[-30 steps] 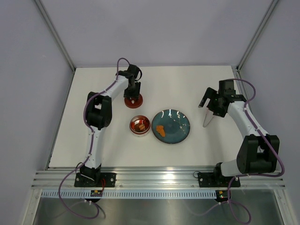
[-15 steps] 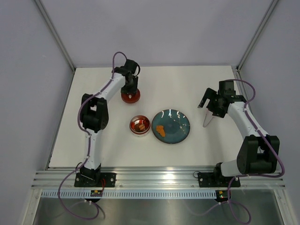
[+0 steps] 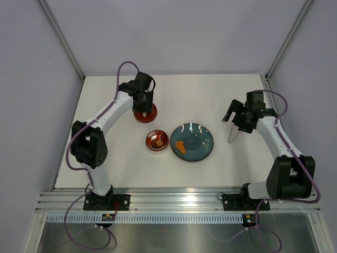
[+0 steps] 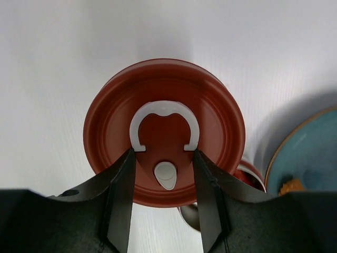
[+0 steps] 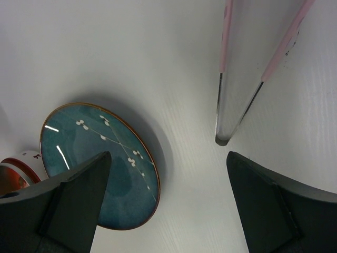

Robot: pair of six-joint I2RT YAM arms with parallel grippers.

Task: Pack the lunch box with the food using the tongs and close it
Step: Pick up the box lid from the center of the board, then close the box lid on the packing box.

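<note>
— Toward the far left of the table (image 3: 210,89), what has the left gripper (image 4: 163,153) got?

— The lid (image 4: 163,95), dark red and round. The jaws stand partly closed. Both ends of the white loop (image 4: 164,107) meet the inner faces of the fingers (image 4: 122,195), so it is clasping the lid by that loop. The lid hangs well clear of the table.

— And the lunch box (image 3: 148,141)?

— Uncovered, nearer than the lid and slightly to its right, just left of the teal plate (image 3: 199,138). Brown and orange pieces of food (image 3: 157,142) lie inside it. One orange piece (image 3: 180,147) sits on the near left part of the plate.

— What about the right gripper (image 3: 234,122)?

— It hangs over the right side of the table, jaws spread wide and holding nothing.

— So where are the tongs (image 3: 233,135)?

— Flat on the table, just right of the plate, partly under that gripper. The two pink arms run together at the near end, which is silver. In the wrist view neither finger touches them.
</note>
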